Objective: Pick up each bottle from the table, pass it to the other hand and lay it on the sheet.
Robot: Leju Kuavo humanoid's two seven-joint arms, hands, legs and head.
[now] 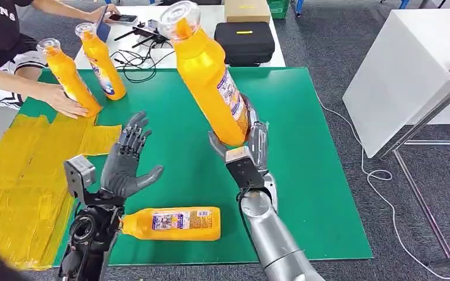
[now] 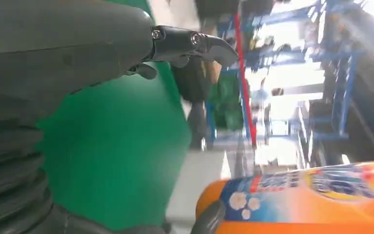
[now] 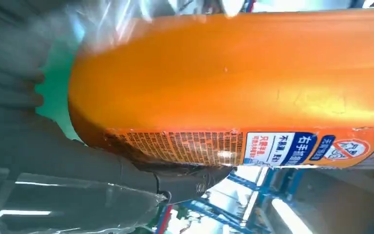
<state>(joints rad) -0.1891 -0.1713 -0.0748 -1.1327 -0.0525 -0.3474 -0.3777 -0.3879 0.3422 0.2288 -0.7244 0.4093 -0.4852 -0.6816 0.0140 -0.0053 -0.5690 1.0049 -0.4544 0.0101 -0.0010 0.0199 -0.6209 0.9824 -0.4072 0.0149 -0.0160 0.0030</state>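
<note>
Looking down from the head view, the right hand [image 1: 247, 143] is wrapped around the base of an orange bottle [image 1: 208, 79], holding it up off the green mat [image 1: 304, 152], tilted with its clear cap toward the far left. The forearm rises from the bottom edge, wrist bent upward. The left hand [image 1: 126, 161] is raised palm-up with fingers spread apart, nothing in it, just left of the lifted bottle. A second bottle [image 1: 173, 223] lies on its side on the mat near the front edge, between the two arms. Two more bottles [image 1: 88, 67] stand tilted at the far left, where a person's hand [image 1: 61, 99] rests on one. The yellow sheet [image 1: 17, 181] covers the mat's left side.

Left wrist view: the thumb [image 2: 195, 44] sticks out over green mat, and the labelled orange bottle side [image 2: 316, 195] sits close by, not touching the fingers.

Right wrist view: the bottle body [image 3: 233, 73] is right up against the palm, with the thumb [image 3: 175, 183] pressed along its label.
</note>
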